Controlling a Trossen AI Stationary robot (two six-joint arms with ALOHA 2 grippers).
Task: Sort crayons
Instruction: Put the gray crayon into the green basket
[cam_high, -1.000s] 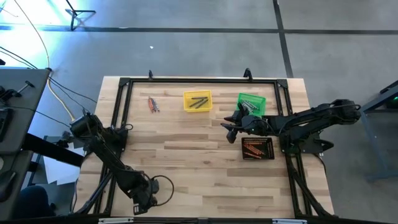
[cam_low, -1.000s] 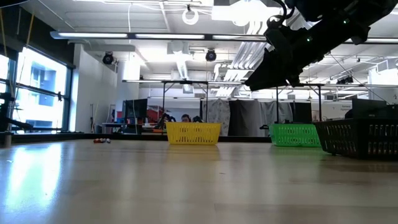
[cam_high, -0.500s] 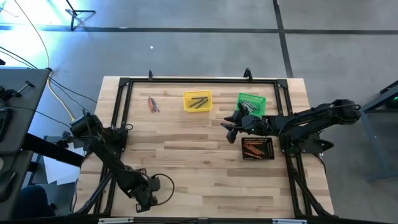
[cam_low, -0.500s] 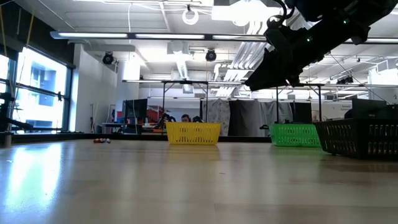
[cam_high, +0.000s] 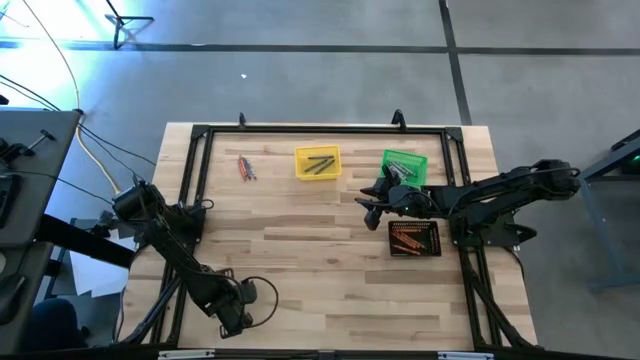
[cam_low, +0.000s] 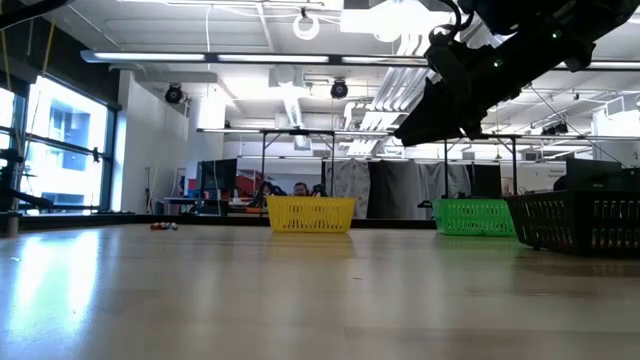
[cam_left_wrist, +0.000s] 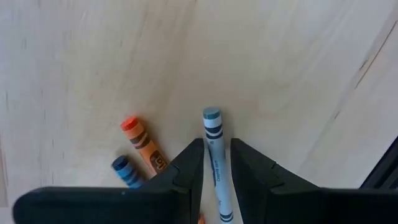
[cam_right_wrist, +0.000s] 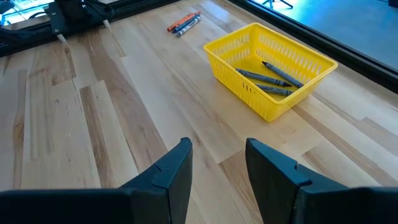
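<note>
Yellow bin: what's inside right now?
The yellow bin holds grey crayons: three show in the right wrist view, lying loose on its floor. Its near wall hides the floor just behind it, so more there can't be ruled out. The right gripper hovers open nearby.

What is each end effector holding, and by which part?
The left end effector holds nothing yet; it is closing on a blue-grey crayon around its wrapped middle, with the flat end sticking out forward. The right end effector is open, holding nothing.
</note>
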